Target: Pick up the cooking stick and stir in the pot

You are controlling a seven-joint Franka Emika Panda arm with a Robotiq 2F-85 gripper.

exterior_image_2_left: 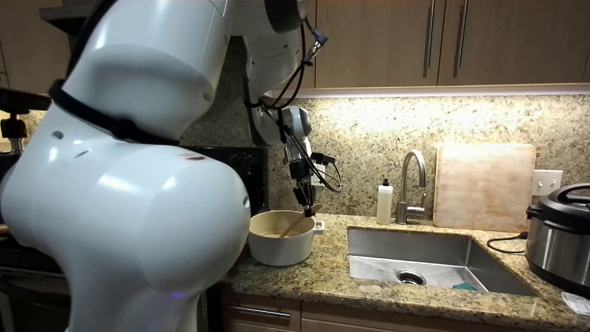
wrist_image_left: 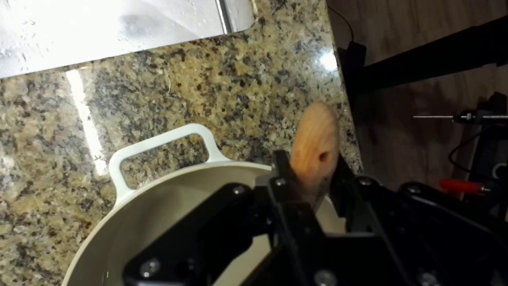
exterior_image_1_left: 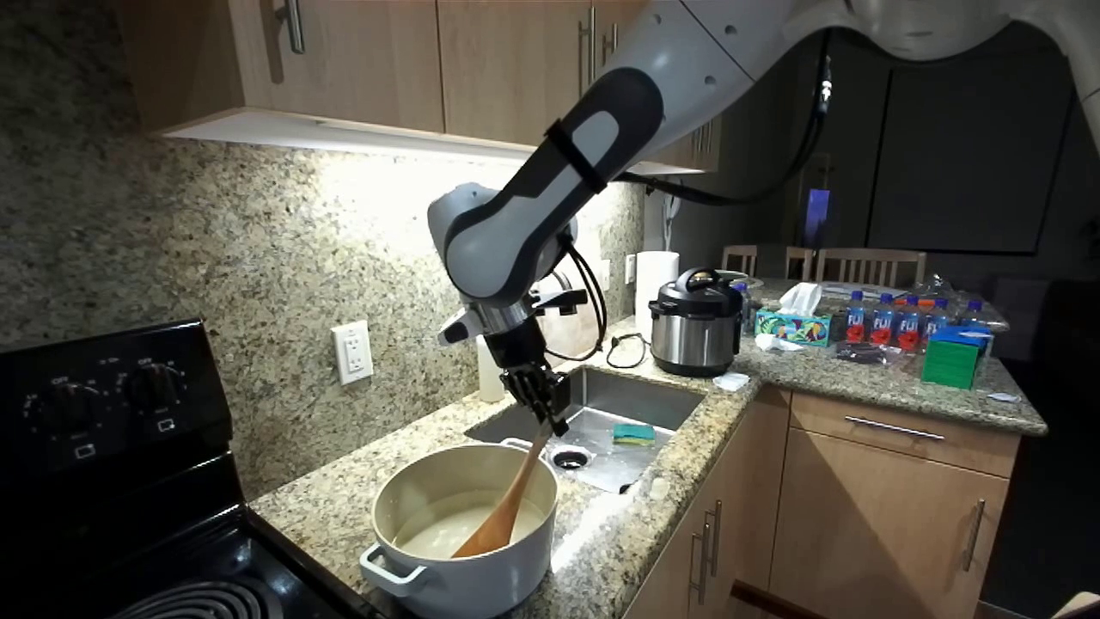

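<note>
The cooking stick (exterior_image_1_left: 505,514) is wooden and leans inside the pot (exterior_image_1_left: 507,578), its broad end down on the inner bottom and its handle rising past the rim toward the sink side. My gripper (exterior_image_1_left: 557,421) is shut on the upper handle, just above the pot's rim. In an exterior view the slim stick (exterior_image_2_left: 291,225) slants up from the cream pot (exterior_image_2_left: 279,251) to the fingers. The wrist view shows the rounded handle end (wrist_image_left: 316,133), with a small hole, poking out between the fingertips. Below the gripper (wrist_image_left: 311,172), the stick's broad end is hidden in that view.
A steel sink (exterior_image_2_left: 415,244) with a sponge (exterior_image_1_left: 633,433) lies beside the pot. The black stove (exterior_image_1_left: 215,559) borders it opposite. Upper cabinets (exterior_image_1_left: 344,60) overhang the counter. A dark lidded cooker (exterior_image_1_left: 696,327), soap bottle (exterior_image_2_left: 384,203) and faucet (exterior_image_2_left: 405,193) stand farther along.
</note>
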